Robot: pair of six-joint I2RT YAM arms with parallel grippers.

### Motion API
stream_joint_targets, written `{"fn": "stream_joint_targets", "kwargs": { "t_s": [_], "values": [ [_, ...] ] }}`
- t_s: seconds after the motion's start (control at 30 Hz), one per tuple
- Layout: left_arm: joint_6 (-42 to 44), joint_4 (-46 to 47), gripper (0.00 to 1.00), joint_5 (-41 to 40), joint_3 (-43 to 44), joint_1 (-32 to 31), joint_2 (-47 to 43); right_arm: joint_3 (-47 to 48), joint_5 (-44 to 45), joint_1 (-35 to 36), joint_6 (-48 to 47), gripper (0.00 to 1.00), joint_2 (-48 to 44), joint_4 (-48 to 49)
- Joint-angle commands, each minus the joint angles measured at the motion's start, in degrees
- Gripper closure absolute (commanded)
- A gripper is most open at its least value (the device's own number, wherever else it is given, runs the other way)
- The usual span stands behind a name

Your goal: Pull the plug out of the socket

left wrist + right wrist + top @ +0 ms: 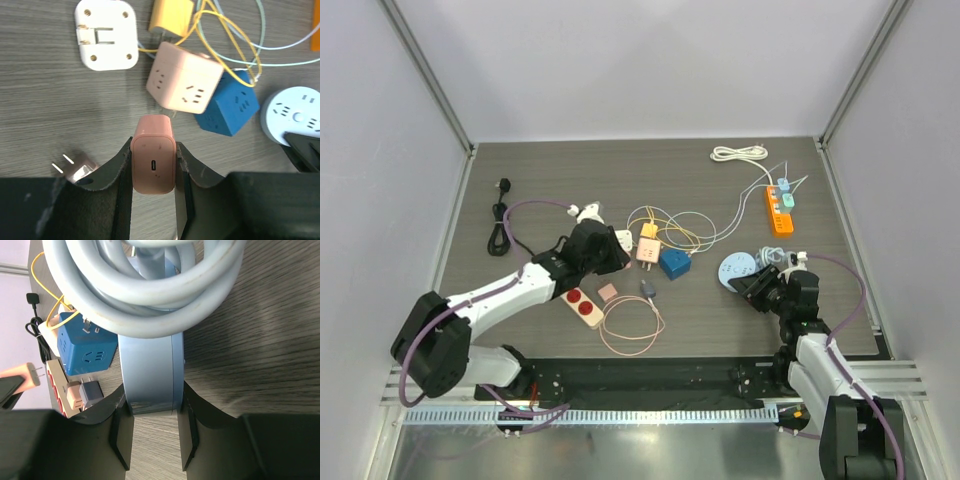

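salmon-pink rectangular plastic plug [153, 162] sits clamped in the left jaws, prongs bared, clear of the pink cube socket [184, 77]; right jaws pinch the pale-blue round plastic socket [150, 370], probably bracing it.

Left gripper [153, 148] and right gripper [153, 396] both clamped, arms outstretched

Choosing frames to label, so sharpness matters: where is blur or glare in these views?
Top external: even light, faint shadows, no glare. Left wrist: pink rectangular charger sharp, pronged plug at lower left blurred. Right wrist: pale-blue cable coil near the lens looks soft.
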Motion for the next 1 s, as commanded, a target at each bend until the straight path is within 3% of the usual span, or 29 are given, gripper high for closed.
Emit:
{"fn": "stream_joint_targets", "kwargs": {
  "t_s": [0.0,0.2,0.3,0.33,0.4,0.43,0.53,0.8,0.97],
  "values": [
    [0.22,0.04,0.96,2.67,0.94,2.03,2.68,-0.37,2.23,-0.23,-1.99,0.99,0.67,-1.9],
    [-0.13,3.02,0.9,6.36,2.35,3.27,9.98,-0.37,2.32,-0.23,-1.9,0.99,0.4,-2.07],
    [-0.13,3.82,0.79,6.71,2.61,3.36,12.36,-0.37,2.58,-0.23,-1.9,0.99,0.93,-1.98],
    [-0.05,3.82,0.64,6.71,2.62,3.44,12.53,-0.28,2.58,-0.23,-1.9,0.99,1.02,-1.81],
    [0.13,3.73,0.47,6.37,2.27,3.36,12.1,-0.28,2.32,-0.23,-1.9,0.99,1.54,-1.63],
    [0.13,3.73,0.31,6.01,2.0,3.36,11.4,-0.19,2.32,-0.23,-1.9,0.99,1.63,-1.63],
    [1.01,2.77,0.18,3.82,1.04,3.36,7.54,-0.02,2.85,-0.23,-1.72,0.99,2.07,-1.55],
    [2.77,-1.45,0.16,3.19,-0.37,3.36,-4.84,0.25,3.02,-0.23,-1.46,0.99,2.77,-1.72],
    [-4.76,5.38,0.17,11.79,-9.21,3.18,-12.06,0.77,4.69,-1.19,0.64,0.99,2.25,-4.61]
  ]
}}
